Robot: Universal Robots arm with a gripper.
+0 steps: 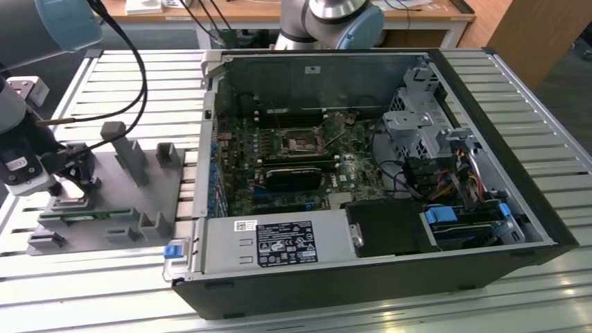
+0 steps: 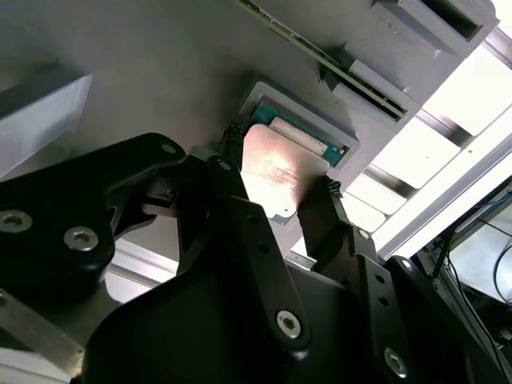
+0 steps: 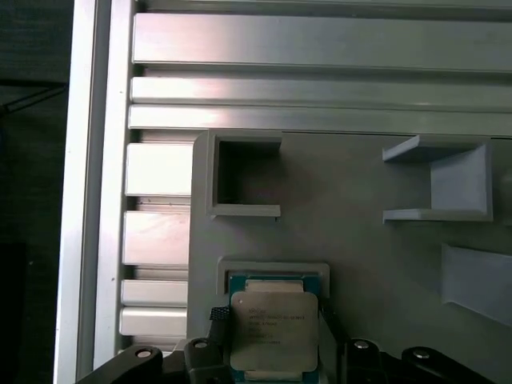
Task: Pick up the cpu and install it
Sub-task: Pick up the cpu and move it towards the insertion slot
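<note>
The cpu (image 3: 272,332) (image 2: 276,168) is a flat square chip with a shiny silver top. It sits between my two black fingers (image 2: 232,188), just above its shallow grey nest (image 3: 272,270) on the grey fixture plate (image 1: 120,208). My gripper (image 2: 280,164) (image 3: 272,320) is shut on the cpu's two opposite edges. In the exterior view the gripper (image 1: 69,173) stands over the plate's left part, far left of the open computer case (image 1: 370,173). The dark cpu socket (image 1: 301,144) lies in the middle of the motherboard.
Upright grey holders (image 1: 129,156) rise from the fixture plate. A long green memory strip (image 1: 83,215) lies in a slot near the plate's front. A square grey pocket (image 3: 244,176) stands beside the nest. The slatted metal table (image 1: 555,291) carries everything. Black cables (image 1: 138,76) hang above the plate.
</note>
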